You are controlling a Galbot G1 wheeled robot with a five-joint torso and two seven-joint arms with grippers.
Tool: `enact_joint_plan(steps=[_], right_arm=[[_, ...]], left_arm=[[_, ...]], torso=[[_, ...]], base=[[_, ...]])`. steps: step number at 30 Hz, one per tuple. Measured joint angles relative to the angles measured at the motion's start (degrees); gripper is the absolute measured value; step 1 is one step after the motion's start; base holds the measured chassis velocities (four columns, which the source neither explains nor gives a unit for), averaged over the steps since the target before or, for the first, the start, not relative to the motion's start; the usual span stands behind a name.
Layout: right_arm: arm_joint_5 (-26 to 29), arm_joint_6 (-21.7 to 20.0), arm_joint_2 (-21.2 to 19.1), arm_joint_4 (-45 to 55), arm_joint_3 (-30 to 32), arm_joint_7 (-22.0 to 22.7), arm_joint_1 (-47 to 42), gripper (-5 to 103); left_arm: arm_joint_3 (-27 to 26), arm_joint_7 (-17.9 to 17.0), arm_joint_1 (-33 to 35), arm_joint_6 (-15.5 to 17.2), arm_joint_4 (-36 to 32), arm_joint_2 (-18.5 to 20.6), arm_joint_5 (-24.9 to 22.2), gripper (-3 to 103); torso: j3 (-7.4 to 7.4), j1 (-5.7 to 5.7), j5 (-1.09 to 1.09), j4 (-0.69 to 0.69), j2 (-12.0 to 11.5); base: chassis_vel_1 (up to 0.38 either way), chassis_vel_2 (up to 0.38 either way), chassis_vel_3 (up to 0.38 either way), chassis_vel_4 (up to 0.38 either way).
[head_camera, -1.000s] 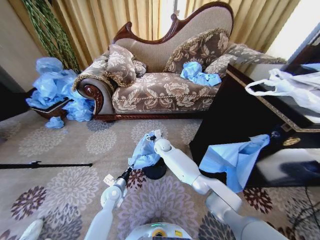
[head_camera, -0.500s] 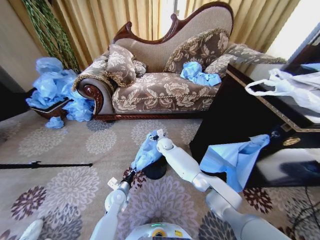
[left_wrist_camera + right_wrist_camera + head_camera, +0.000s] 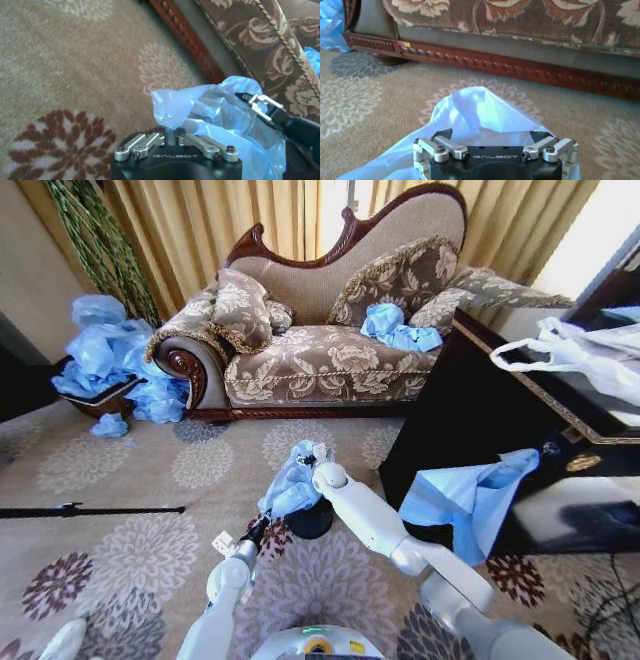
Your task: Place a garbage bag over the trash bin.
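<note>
The left gripper pinches the garbage bag point(image 3: 290, 485) just above the trash bin point(image 3: 310, 523), which stands on the carpet point(image 3: 120, 550) in front of the sofa point(image 3: 320, 360). The left gripper point(image 3: 258, 527) is clenched on the bag's near edge beside the bin, the right gripper point(image 3: 318, 454) open at its far edge above the bin. To do this well, I judge they should spread the mouth wider than the bin's rim and lower evenly, keeping the left pinch firm and closing the right gripper on the bag first.

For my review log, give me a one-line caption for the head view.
The left hand, with the right open beside it, holds the light blue garbage bag over the black trash bin on the floral carpet.
</note>
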Motion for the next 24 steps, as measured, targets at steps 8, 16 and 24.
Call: enact_joint_plan(steps=[8,16,24], right_arm=[[4.4,-1.4,-1.5,4.9,0.7,2.1,-1.9,100],[7.5,-2.1,-3.5,11.4,1.4,4.5,-4.4,100],[9.2,-2.4,-7.6,22.5,1.6,8.0,-8.3,100]], left_arm=[[-0.2,0.6,1.3,0.4,-2.6,0.4,1.6,42],[-1.0,4.6,2.9,0.6,-6.4,2.1,7.4,70],[-1.7,6.4,3.9,2.9,-11.3,3.0,9.8,96]], torso=[[0.00,0.00,0.00,0.00,0.0],[0.00,0.00,-0.01,0.00,0.0],[0.00,0.00,-0.01,0.00,0.0]], base=[[0.000,0.000,0.000,0.000],[0.000,0.000,0.000,0.000],[0.000,0.000,0.000,0.000]])
